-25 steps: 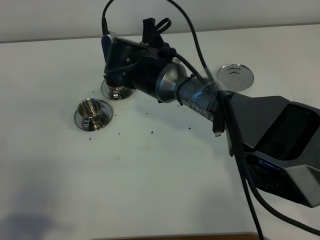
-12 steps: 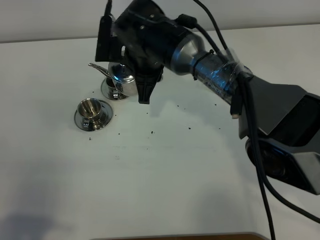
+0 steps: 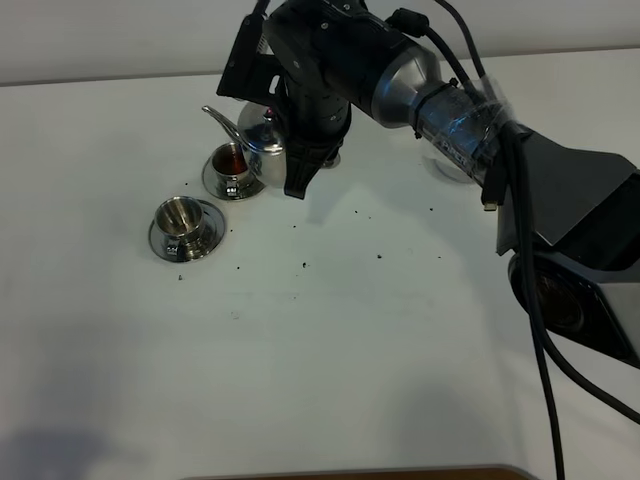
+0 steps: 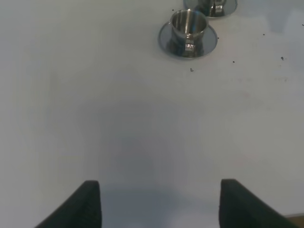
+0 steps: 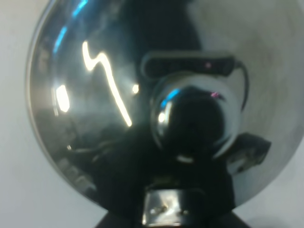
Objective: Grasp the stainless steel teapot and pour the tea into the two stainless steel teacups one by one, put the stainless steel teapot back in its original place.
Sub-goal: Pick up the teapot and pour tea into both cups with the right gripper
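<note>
Clamping the stainless steel teapot [image 3: 262, 142] in right gripper [image 3: 288, 165], 2 o'clock of tea-filled teacup [image 3: 231, 160], empty teacup [image 3: 181, 216] at its 7 o'clock, left gripper [image 4: 159, 204] spread open

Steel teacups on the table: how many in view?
2. One small shiny steel teacup with dark tea stands beside the steel teapot; the other, apparently empty, stands front-left of it.

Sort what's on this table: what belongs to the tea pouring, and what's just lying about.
Belongs to the job: stainless steel teapot; teacup with tea on its saucer; empty teacup on its saucer.
Just lying about: dark specks scattered on the white table.
</note>
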